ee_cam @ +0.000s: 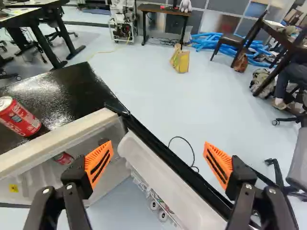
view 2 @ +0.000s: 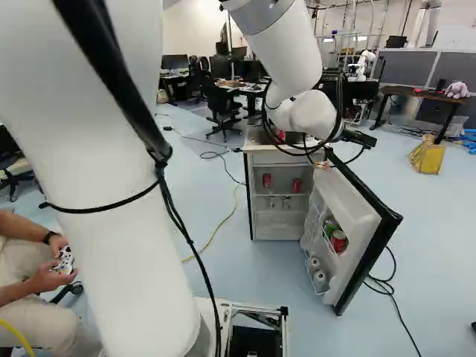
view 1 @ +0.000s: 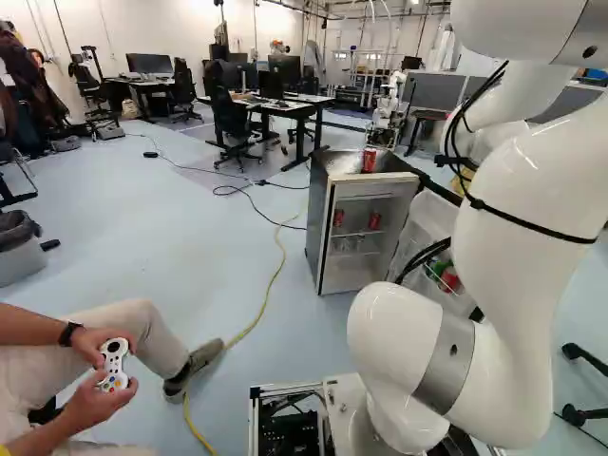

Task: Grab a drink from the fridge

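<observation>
Had the hand (ee_cam: pixel 159 144) spread wide, with nothing in it, near the top of the open fridge door (view 2: pixel 364 212). Seemed done with opening and ready to reach for a drink. Had one red can (view 1: pixel 370 161) on top of the fridge (view 1: pixel 318 218) and two shelf cans (view 2: pixel 267 180) inside. Needed next to go around the door without a bump, then line up with one can before squeezing.
</observation>
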{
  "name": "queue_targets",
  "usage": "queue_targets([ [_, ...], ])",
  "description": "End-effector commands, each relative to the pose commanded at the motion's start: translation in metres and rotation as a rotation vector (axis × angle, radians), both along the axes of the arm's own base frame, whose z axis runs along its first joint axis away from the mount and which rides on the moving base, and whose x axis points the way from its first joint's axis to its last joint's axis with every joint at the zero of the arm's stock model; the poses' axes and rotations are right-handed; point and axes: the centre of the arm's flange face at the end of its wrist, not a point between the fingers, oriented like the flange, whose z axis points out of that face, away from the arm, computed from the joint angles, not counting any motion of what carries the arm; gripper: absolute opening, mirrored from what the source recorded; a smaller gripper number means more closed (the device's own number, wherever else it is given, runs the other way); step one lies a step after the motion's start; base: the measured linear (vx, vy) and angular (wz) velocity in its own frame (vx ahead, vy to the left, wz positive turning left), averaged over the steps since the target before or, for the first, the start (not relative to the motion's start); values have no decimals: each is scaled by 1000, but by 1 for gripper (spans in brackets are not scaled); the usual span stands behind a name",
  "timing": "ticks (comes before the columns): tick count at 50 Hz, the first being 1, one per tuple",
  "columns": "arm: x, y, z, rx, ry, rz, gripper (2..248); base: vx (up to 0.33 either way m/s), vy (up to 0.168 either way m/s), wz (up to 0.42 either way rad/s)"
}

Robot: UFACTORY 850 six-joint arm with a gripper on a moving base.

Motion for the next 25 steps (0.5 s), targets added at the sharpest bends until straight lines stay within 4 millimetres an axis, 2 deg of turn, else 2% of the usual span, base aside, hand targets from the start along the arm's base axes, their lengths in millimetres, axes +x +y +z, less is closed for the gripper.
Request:
queue_targets([
  [25,-9,-37,15,108,41,-134,247,0,0,0],
])
